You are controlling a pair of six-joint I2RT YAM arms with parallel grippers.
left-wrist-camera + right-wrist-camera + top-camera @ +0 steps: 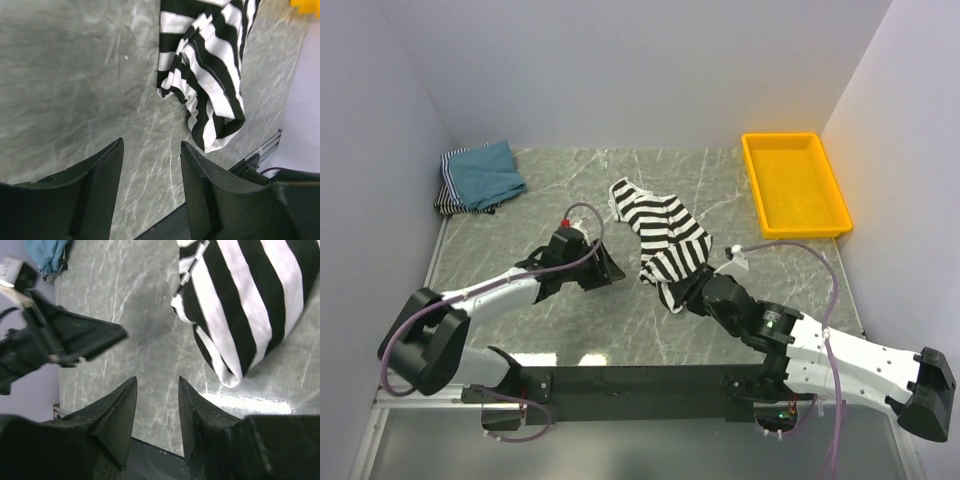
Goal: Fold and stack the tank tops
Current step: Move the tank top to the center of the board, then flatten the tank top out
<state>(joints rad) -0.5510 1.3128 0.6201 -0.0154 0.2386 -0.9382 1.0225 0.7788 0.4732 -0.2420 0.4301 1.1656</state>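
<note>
Striped top (665,238) crumpled, fold not started; left gripper (151,144) and right gripper (157,380) jaws apart, empty; next pinch its edges, spread flat.

So the table (620,320) is a grey-green marble-look slab with pale veins. Roughly mid-table there's a black-and-white striped tank top (665,240) lying crumpled, not flat at all, bunched up toward the near end. Far left corner has a small pile: a teal tank top (485,172) sitting on a finely striped top (447,200) that peeks out underneath. A yellow tray (752,185) sits in the far right corner.
</note>
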